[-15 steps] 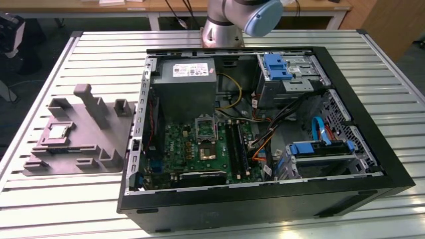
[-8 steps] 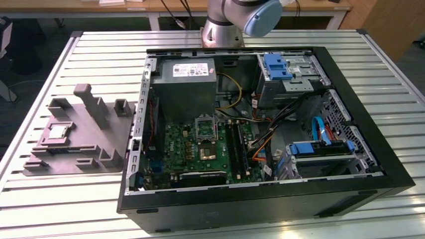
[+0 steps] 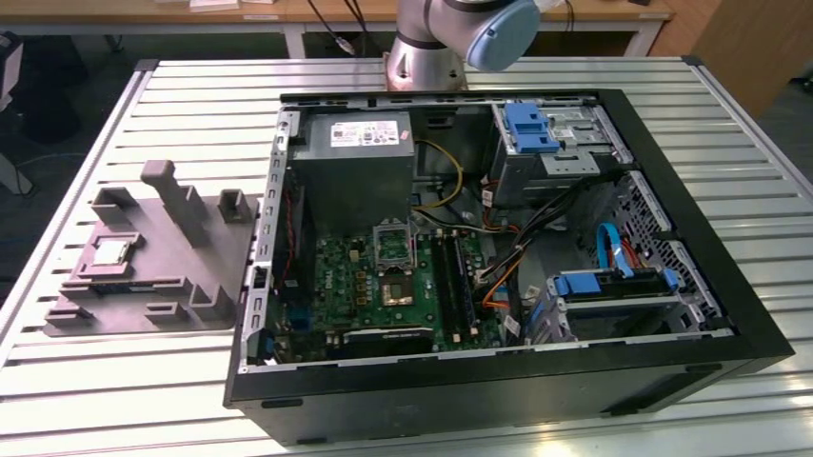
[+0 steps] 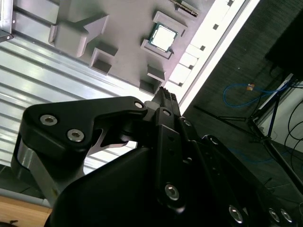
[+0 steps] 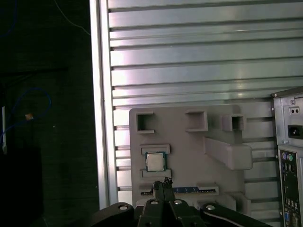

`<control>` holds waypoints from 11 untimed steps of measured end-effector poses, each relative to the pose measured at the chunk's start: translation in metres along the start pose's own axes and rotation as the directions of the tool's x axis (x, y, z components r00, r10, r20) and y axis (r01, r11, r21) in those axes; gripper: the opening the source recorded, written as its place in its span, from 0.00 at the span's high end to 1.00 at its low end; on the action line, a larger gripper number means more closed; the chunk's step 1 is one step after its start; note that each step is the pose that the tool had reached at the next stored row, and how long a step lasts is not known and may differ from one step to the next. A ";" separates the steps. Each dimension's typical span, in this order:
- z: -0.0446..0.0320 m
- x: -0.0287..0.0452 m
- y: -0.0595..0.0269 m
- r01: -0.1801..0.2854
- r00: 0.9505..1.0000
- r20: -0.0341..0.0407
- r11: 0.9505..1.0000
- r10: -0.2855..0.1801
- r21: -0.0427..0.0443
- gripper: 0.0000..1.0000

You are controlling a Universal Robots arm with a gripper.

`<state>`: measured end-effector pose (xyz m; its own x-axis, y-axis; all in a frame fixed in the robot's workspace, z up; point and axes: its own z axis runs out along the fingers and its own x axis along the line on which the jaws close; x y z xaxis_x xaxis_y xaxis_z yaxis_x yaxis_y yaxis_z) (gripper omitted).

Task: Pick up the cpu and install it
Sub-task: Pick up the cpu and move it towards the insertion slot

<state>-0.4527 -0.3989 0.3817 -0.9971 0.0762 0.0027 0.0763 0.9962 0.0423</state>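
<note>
Wrist views, start of pick. I see the cpu (image 5: 154, 161) lying flat in its recess on the grey fixture (image 5: 189, 156), which rests on the slatted table (image 5: 199, 61) beside the open computer case (image 3: 508, 386). My gripper (image 5: 164, 182) hangs clear of the cpu, fingertips apparently pressed together, holding nothing.
</note>
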 end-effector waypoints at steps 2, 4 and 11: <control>0.0000 0.0000 0.0000 0.000 1.000 0.000 1.000 0.000 0.000 0.89; 0.0000 0.0001 0.0000 0.000 1.000 0.000 1.000 0.000 0.000 0.89; 0.0000 0.0003 0.0000 0.000 1.000 0.000 1.000 0.000 0.000 0.71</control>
<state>-0.4529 -0.3989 0.3817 -0.9971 0.0762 0.0027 0.0763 0.9962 0.0423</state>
